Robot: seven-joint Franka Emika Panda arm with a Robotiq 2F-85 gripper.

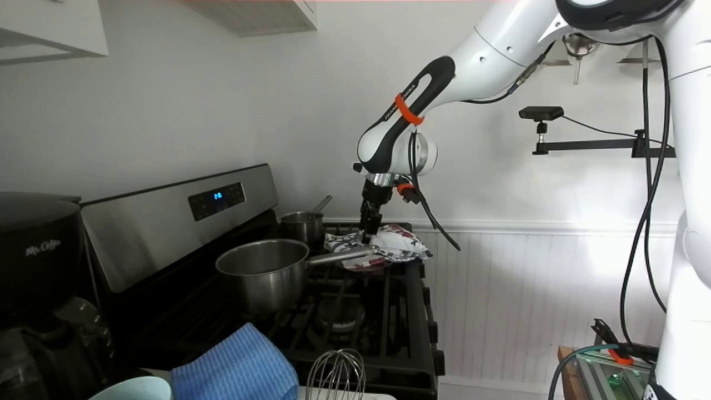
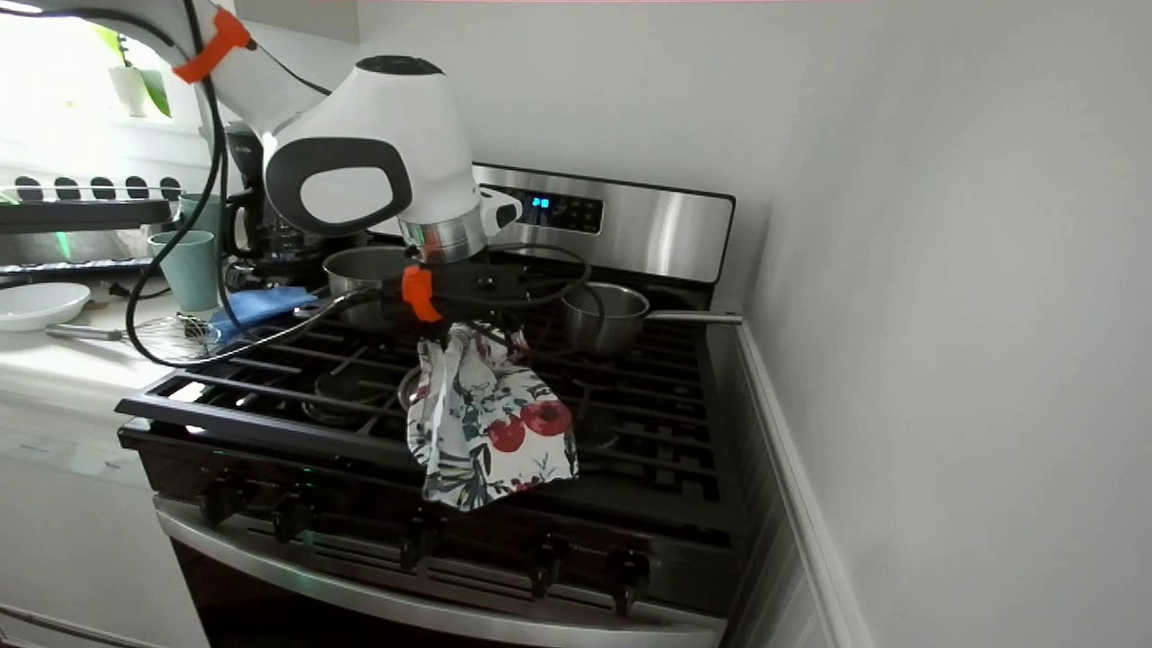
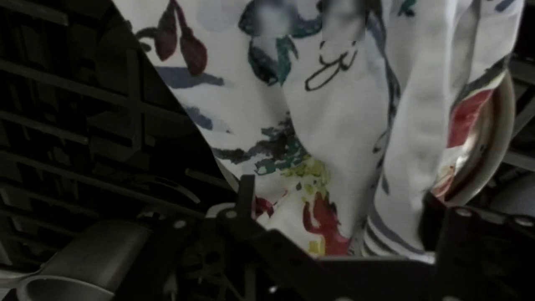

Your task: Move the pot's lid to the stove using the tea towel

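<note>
Round silver-rimmed lid [image 3: 506,121] over black gas stove [image 2: 342,490], contact unclear, partly under white floral cloth tea towel [image 2: 499,423]. Black fingers [image 3: 246,192] apart, towel between; cannot tell if clamped. Risk: slack folds letting lid slip.

See in both exterior views a blue cloth [image 1: 239,366], just beside a wire whisk [image 2: 108,334] lying on the worktop [image 2: 63,364]. Find in an exterior view a shallow white bowl [image 2: 36,315] near the whisk's handle end, a pale teal cup [image 2: 191,274] standing upright near the cloth and, high at the left, a green-leaved plant [image 2: 157,94] in a white planter [image 2: 131,92]. Notice, likewise in both exterior views, a black coffee maker [image 1: 41,266] and, overhead, an upper cabinet [image 1: 266,16]
</note>
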